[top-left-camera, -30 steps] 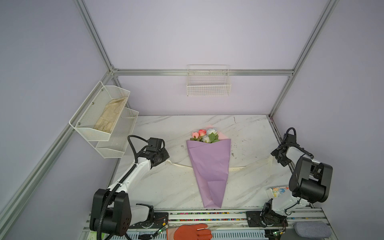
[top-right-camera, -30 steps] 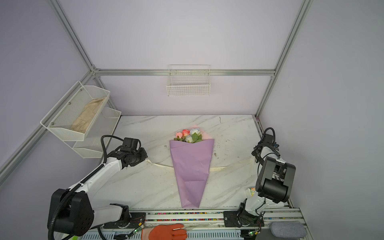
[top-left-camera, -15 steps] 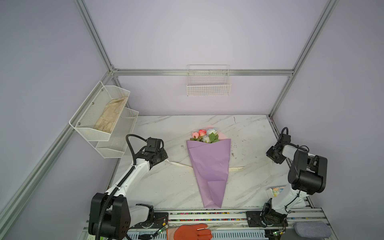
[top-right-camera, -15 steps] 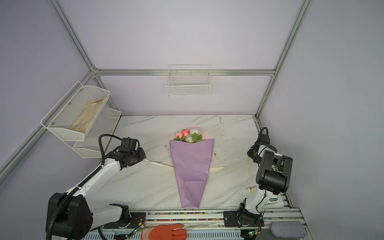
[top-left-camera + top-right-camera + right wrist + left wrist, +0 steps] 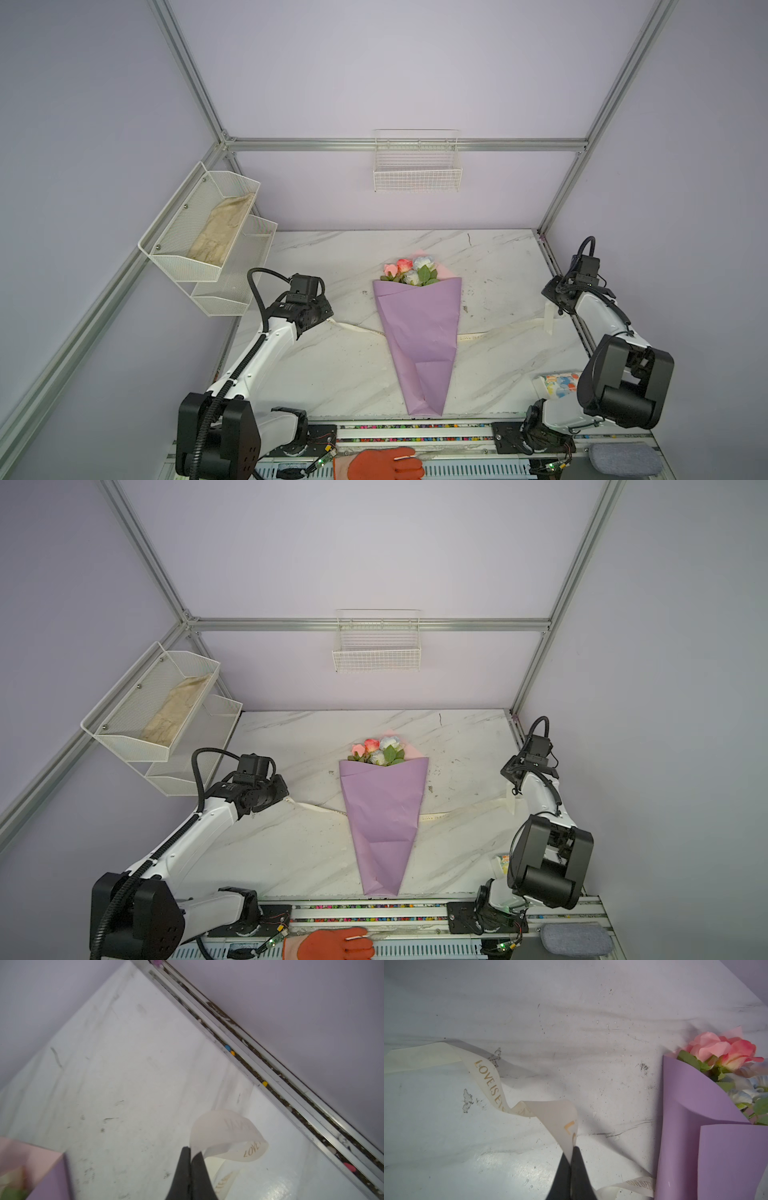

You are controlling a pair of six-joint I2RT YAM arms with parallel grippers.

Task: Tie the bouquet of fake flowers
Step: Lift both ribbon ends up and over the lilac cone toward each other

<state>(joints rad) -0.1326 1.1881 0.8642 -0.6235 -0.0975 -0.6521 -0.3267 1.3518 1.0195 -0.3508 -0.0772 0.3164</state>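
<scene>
A lilac-wrapped bouquet [image 5: 419,332] of fake flowers [image 5: 409,272] is shown lying flat mid marble table [image 5: 332,374] over a cream lettered ribbon [image 5: 488,1080], whose 2 ends are pinched by the left gripper [image 5: 572,1152] and right gripper [image 5: 190,1152]; the ribbon is judged light, limp and slippery, best held near its ends.

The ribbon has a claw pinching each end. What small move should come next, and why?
Probably lift both ends and draw them inward over the bouquet to cross. The left gripper and right gripper are each shut on an end of the ribbon, which runs under the wrapping and rises off the table to them on both sides; nothing is tied yet.
</scene>
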